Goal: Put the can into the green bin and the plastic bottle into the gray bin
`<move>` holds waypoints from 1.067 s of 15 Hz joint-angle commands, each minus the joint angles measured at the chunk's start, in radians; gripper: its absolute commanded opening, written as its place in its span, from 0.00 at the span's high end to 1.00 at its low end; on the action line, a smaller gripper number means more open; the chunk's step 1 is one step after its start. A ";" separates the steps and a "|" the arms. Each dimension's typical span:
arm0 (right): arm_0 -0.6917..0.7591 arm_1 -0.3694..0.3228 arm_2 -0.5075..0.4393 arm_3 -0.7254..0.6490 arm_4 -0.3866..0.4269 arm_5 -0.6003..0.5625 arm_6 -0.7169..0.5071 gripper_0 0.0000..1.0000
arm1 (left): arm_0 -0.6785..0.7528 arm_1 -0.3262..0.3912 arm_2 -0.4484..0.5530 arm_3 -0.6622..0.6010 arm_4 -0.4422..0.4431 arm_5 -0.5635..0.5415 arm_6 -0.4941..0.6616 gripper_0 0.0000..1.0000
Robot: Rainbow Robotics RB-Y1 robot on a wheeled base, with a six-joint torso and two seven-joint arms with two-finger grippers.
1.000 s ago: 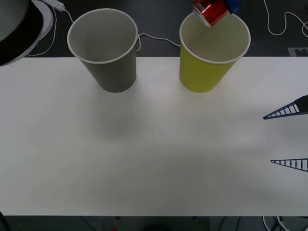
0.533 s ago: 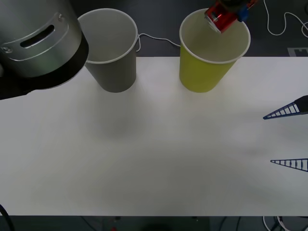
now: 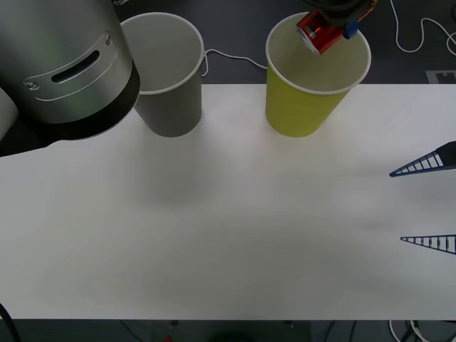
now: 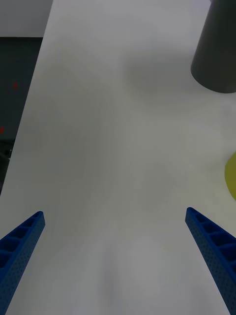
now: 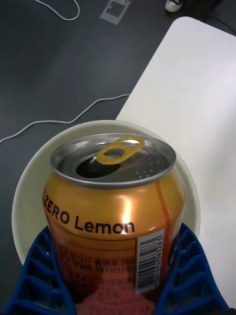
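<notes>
Here, large gray paper cup (image 3: 168, 71) left of the large yellow-green paper cup (image 3: 313, 92) on the white tabletop (image 3: 228, 228), small red-orange drink can (image 3: 317, 32) above the green cup's mouth, clamped in the left tool (image 3: 333, 21), right tool (image 3: 427, 203) right of that cup, fingers spread, empty.

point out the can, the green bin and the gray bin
can (image 5: 115, 197), left wrist view, on its printed side.
green bin (image 3: 296, 110), front view, on its outer wall.
gray bin (image 3: 174, 110), front view, on its outer wall.
</notes>
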State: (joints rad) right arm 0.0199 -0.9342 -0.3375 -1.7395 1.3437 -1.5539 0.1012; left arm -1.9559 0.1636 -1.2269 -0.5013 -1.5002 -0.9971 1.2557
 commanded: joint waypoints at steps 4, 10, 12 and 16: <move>0.000 0.000 0.000 0.000 0.000 0.000 0.000 0.00 | 0.000 0.001 0.053 0.017 0.009 0.003 -0.019 0.00; 0.000 0.000 0.000 0.000 0.000 0.000 0.000 0.00 | 0.000 0.039 0.213 0.063 0.017 -0.100 -0.141 0.00; 0.000 0.000 0.000 0.000 0.000 0.000 0.000 0.00 | 0.002 0.073 0.237 0.041 0.020 -0.141 -0.150 0.00; 0.000 0.000 0.000 0.000 0.000 0.000 0.000 0.00 | 0.074 0.232 0.308 -0.140 0.020 -0.235 -0.162 0.00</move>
State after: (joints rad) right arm 0.0199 -0.9342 -0.3375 -1.7395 1.3437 -1.5539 0.1012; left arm -1.9061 0.3579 -0.9349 -0.5923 -1.4757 -1.2162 1.0954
